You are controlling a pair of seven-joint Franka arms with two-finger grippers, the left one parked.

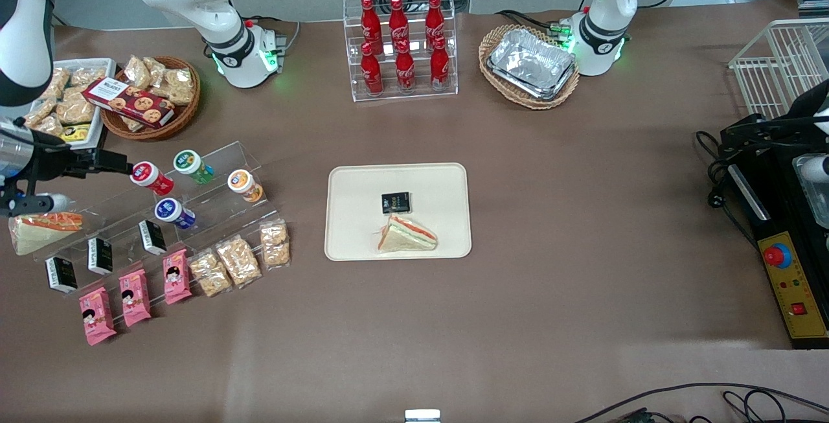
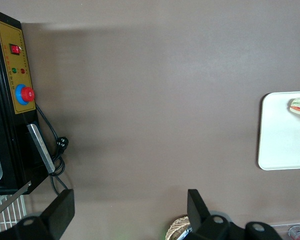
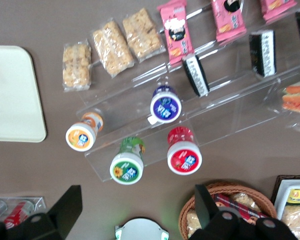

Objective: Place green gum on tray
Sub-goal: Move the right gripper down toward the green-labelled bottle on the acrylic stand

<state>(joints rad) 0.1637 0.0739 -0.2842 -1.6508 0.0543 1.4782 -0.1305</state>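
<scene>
The green gum is a small green bottle with a white lid, lying on the top step of a clear acrylic shelf. It also shows in the right wrist view. The cream-beige tray lies at the table's middle, also in the right wrist view, and carries a sandwich and a black packet. My right gripper hangs open and empty above the shelf's working-arm end, apart from the green gum. Its fingers stand wide apart.
Red gum, blue gum and orange gum lie on the same shelf beside the green one. Black packets, pink snacks and grain bars fill the lower steps. A wicker basket of snacks stands near the arm's base.
</scene>
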